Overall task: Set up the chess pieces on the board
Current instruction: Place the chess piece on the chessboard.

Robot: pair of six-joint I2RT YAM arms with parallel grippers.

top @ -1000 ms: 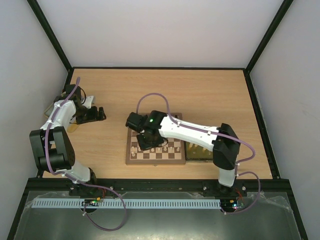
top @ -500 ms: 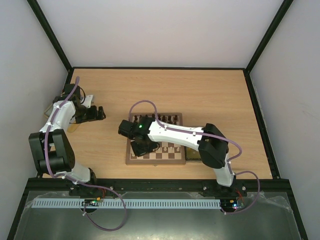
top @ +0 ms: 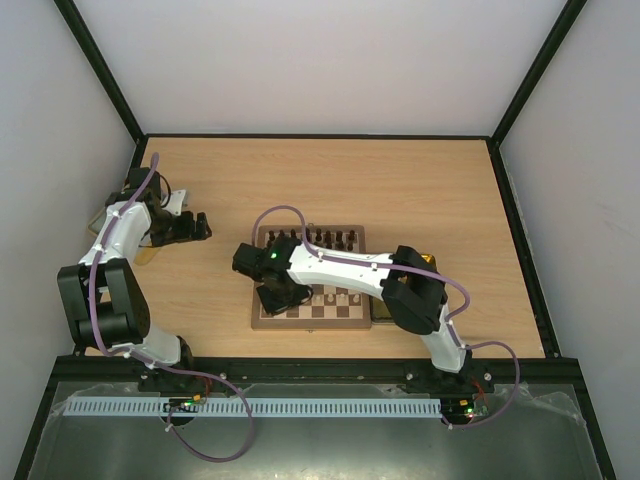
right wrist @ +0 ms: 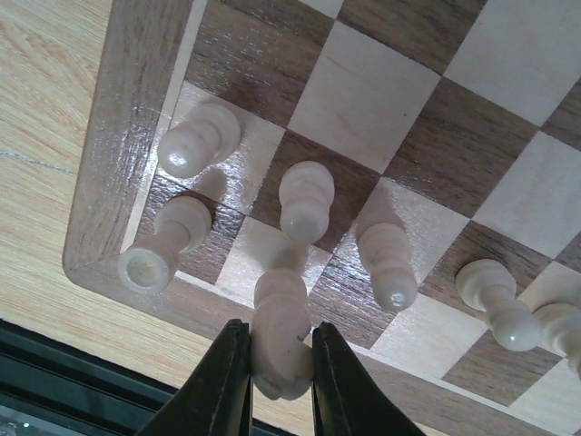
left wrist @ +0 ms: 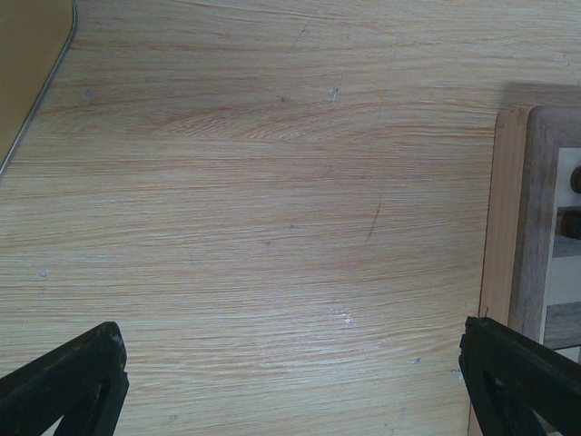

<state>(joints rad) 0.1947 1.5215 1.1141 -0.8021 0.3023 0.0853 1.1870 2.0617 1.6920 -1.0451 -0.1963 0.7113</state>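
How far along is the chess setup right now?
Done: dark brown pieces line the checkered wooden board's far edge, and pale cream pieces stand in its near left corner. In hand: the right claw grips another cream piece over that corner's edge row. Left: seating it; nearby edge squares look bare. The left claw hangs open aside.

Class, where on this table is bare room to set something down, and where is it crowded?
Free: the table beyond the board, and between the left gripper and the board. Crowded: the board's near-left corner, where the right gripper pinches a cream piece among others.
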